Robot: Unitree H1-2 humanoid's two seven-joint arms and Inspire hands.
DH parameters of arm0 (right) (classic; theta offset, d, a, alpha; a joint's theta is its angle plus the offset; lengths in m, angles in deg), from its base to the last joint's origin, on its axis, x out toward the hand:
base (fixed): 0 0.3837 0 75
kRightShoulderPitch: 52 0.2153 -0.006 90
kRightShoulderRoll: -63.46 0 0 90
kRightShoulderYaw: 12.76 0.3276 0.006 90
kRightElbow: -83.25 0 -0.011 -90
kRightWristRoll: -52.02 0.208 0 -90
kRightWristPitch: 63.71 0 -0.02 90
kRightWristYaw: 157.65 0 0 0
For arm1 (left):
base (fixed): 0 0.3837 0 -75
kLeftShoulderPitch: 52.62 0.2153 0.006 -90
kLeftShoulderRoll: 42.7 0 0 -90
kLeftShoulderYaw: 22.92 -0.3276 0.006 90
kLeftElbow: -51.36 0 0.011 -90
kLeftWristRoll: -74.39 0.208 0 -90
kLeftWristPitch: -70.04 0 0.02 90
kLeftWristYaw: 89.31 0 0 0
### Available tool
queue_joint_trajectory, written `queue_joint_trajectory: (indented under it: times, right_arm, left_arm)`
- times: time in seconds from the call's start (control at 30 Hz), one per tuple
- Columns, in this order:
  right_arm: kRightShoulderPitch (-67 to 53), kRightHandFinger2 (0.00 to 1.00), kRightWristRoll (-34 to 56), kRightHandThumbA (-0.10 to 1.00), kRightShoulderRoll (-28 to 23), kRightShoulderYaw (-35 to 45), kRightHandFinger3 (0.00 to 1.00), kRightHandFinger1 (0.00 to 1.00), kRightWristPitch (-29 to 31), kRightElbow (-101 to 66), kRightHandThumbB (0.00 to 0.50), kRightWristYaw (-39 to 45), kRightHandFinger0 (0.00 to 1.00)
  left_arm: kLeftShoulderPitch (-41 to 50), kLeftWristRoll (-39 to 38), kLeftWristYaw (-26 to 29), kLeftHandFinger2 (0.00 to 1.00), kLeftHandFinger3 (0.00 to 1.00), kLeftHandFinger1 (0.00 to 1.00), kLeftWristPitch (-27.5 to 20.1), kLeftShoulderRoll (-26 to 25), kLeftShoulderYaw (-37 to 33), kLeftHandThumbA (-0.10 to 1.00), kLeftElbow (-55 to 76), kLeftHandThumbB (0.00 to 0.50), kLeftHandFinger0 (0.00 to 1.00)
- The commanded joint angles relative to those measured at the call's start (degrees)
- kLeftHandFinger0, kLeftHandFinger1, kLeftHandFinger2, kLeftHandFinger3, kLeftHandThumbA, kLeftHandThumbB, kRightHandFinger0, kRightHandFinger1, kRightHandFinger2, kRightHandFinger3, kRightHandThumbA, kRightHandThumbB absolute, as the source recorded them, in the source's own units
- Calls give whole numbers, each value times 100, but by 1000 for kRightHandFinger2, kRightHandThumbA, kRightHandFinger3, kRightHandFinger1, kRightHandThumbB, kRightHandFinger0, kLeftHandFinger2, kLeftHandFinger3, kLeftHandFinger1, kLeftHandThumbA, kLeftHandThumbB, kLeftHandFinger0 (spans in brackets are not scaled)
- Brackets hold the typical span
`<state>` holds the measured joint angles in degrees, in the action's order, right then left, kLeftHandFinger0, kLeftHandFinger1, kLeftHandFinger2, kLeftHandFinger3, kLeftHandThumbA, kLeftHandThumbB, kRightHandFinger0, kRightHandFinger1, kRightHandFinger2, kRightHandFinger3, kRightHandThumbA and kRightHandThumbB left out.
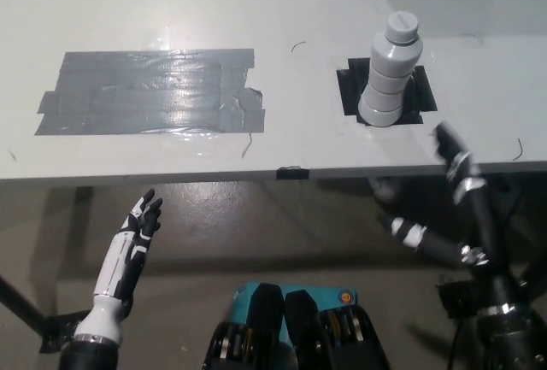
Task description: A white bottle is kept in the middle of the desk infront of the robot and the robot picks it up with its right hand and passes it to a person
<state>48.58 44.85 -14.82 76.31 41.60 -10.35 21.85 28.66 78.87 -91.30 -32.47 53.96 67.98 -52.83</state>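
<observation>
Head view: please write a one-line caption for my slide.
White bottle upright on desk; open right hand below it, left hand resting low.

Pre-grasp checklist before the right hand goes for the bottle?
1. Bottle upright on the desk: ok, standing on a black tape patch.
2. Right hand open: ok, fingers spread, holding nothing.
3. Right hand near the bottle: ok, at the desk's front edge, just below and right of it, not touching.
4. Path clear: ok, nothing between hand and bottle.
5. Left hand out of the way: ok, open, below the desk edge at left.
6. Person ready to receive: cannot tell, none in view.
</observation>
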Motion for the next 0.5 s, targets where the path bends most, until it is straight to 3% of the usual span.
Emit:
queue_joint_trajectory:
  times: [0.0, 0.1, 0.17, 0.47]
  right_arm:
    - [569, 1000, -454, 1000, -109, 301, 1000, 1000, 12, -265, 310, -389, 1000]
    - [1045, 1000, -377, 1000, -235, 409, 1000, 1000, -272, 174, 346, -357, 1000]
    - [1451, 1000, -458, 1000, -315, 451, 1000, 1000, -678, 558, 391, -368, 1000]
    - [2547, 1000, -339, 1000, -426, 563, 1000, 1000, -1072, 2093, 430, -501, 1000]
  left_arm:
    - [67, 56, 112, 1000, 1000, 1000, -328, 26, 0, 960, 49, 122, 1000]
    - [90, 29, 97, 1000, 1000, 1000, -375, 43, -4, 963, 31, 100, 1000]
    - [73, 34, 110, 1000, 1000, 1000, -377, 45, 14, 969, 2, 115, 1000]
    - [68, -16, 71, 1000, 1000, 1000, -416, 52, 25, 960, -14, 103, 1000]
